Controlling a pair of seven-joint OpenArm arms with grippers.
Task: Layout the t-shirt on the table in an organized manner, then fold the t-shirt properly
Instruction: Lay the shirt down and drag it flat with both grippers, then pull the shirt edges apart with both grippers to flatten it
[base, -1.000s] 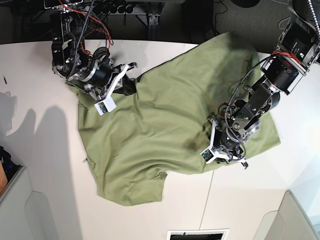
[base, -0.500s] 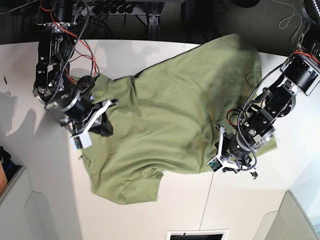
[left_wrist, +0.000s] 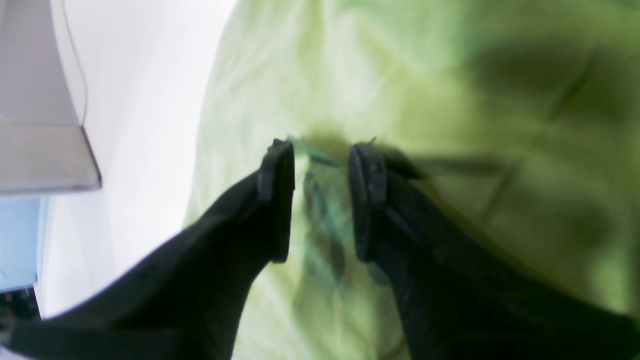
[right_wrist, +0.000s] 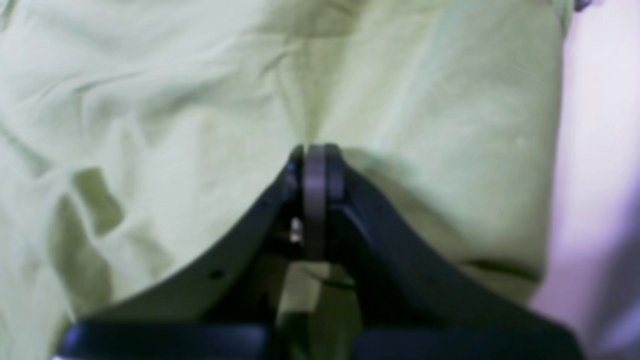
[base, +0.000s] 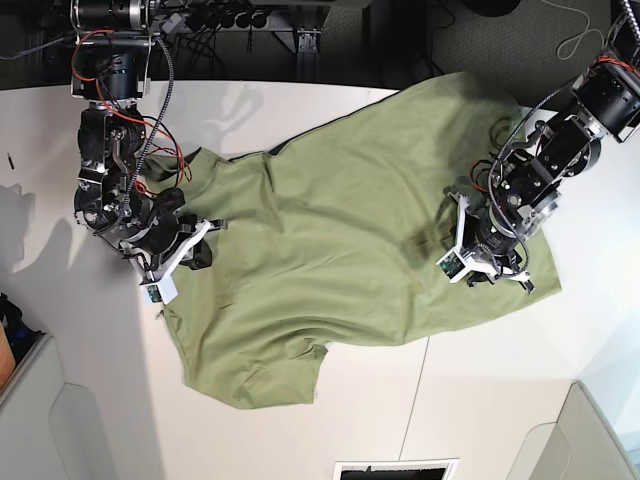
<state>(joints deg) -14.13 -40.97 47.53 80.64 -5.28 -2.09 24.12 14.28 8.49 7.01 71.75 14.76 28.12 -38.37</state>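
The olive-green t-shirt (base: 340, 230) lies spread and wrinkled across the white table (base: 500, 400), with one sleeve (base: 260, 375) toward the front. My right gripper (base: 203, 245) is at the shirt's left edge. In the right wrist view it (right_wrist: 315, 152) is shut, pinching a ridge of the cloth (right_wrist: 425, 100). My left gripper (base: 505, 278) is over the shirt's right part. In the left wrist view it (left_wrist: 322, 150) is open, fingers apart just above the blurred green cloth (left_wrist: 450, 75). The neckline and tag do not show.
Grey bins stand at the front left (base: 40, 420) and front right (base: 590, 440) corners; one shows in the left wrist view (left_wrist: 40, 100). A thin dark seam (base: 418, 390) runs across the table. A dark slot (base: 395, 470) is at the front edge.
My right gripper has moved left and toward the front, dragging the shirt's left edge with it. My left gripper dipped toward the front, then moved back up and right over the shirt.
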